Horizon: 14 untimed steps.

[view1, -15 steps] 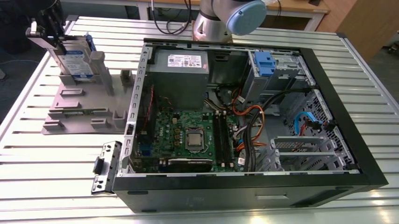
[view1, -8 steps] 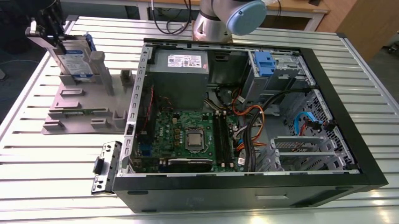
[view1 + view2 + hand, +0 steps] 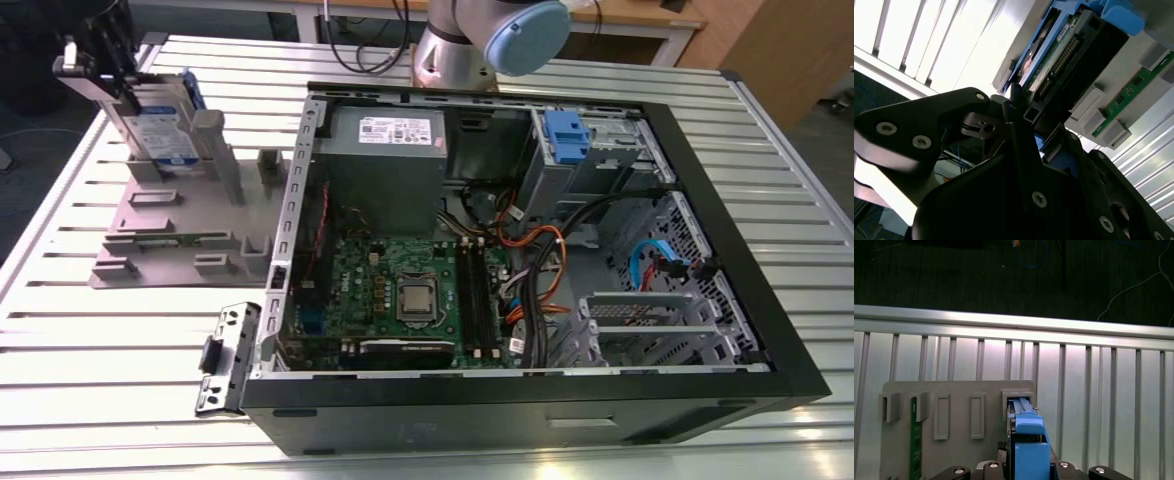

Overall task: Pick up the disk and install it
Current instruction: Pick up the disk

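On the slatted table [image 3: 80, 330], the pincer [image 3: 107, 75] hangs over the grey stand [image 3: 160, 235], at the top of the disk [image 3: 163, 125], which stands upright in the stand (blue bracket showing). Whether it grips, I cannot tell. Beside the stand, on the exterior view's right, lies an open computer case [image 3: 534, 415].

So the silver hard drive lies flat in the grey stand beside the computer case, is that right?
Not quite: the silver metal hard drive with its blue plastic bracket stands upright in the grey plastic stand beside the open black computer case; the exterior view shows it.
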### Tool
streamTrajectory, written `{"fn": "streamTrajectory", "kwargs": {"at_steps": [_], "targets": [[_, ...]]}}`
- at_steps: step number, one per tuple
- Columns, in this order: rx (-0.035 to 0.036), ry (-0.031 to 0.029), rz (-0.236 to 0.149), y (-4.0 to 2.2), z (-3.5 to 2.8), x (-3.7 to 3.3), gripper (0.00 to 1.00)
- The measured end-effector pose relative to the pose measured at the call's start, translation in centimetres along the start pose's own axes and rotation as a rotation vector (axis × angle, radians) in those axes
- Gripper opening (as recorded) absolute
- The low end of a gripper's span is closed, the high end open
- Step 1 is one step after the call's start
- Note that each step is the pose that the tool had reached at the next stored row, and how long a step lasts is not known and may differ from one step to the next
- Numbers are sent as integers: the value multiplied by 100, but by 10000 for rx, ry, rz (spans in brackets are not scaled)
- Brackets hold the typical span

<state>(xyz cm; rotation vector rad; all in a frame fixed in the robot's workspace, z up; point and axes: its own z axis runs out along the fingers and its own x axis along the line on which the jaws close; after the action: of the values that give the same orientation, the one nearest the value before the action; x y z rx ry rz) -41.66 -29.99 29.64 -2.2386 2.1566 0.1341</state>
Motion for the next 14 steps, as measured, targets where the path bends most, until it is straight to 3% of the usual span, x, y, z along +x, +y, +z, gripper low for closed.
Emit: {"fn": "streamTrajectory", "kwargs": {"at_steps": [14], "targets": [[0, 0, 0, 1, -37, -3, 36]]}}
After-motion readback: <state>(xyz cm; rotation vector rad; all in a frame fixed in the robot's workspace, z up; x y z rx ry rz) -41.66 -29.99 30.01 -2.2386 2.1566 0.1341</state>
